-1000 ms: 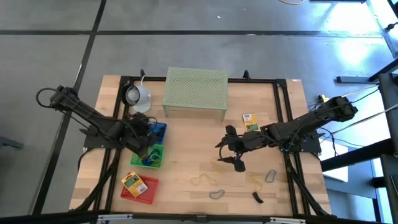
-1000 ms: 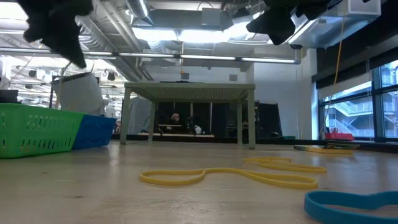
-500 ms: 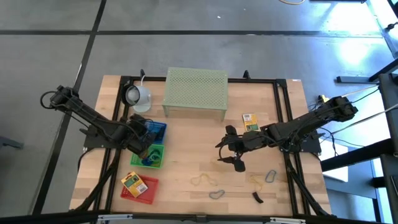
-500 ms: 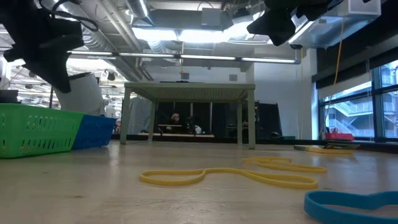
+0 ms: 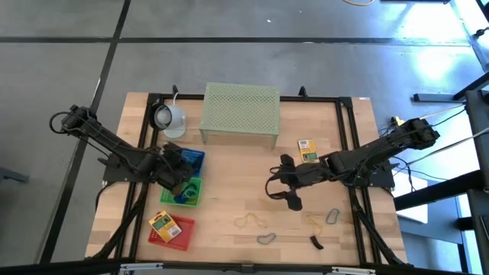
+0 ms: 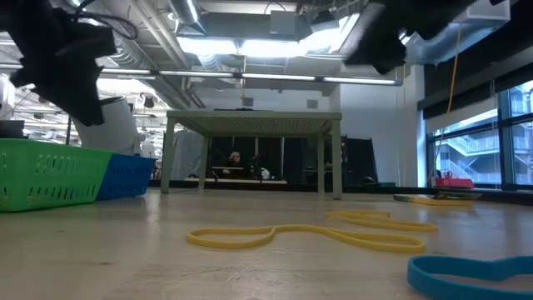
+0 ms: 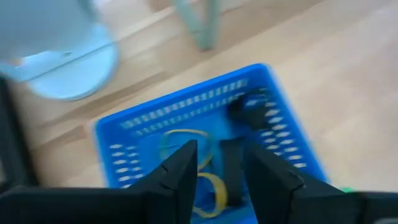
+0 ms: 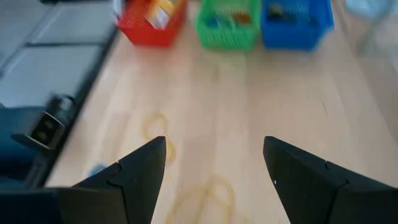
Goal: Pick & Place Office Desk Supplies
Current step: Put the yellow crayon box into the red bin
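Note:
My left gripper (image 5: 180,168) (image 7: 221,180) hangs over the blue basket (image 7: 186,124), its fingers apart. The basket holds a yellow loop (image 7: 180,140) and a dark clip (image 7: 249,107). Another dark thing (image 7: 231,165) shows in the gap between the fingers. My right gripper (image 5: 289,198) (image 8: 214,174) stands open above the bare middle of the table. Tan loops (image 5: 249,221) (image 6: 308,235), a grey loop (image 5: 265,239), a blue loop (image 5: 333,217) (image 6: 475,271) and a black clip (image 5: 315,243) lie flat on the wood near the front. A yellow box (image 5: 307,149) lies farther back. My left gripper points down into the blue basket with the dark thing (image 7: 231,165) between its fingers; I cannot tell whether they touch it or whether it lies in the basket below.
A green basket (image 5: 183,191) and a red basket (image 5: 172,229) with a yellow box stand in a row nearer than the blue one. The pale green mesh stand (image 5: 239,113) and a white round lamp-like object (image 5: 168,118) sit at the back.
My left gripper has come down a little over the baskets and shifted slightly toward the table's left edge. My right gripper has begun to move: it has shifted slightly and is blurred in the low view.

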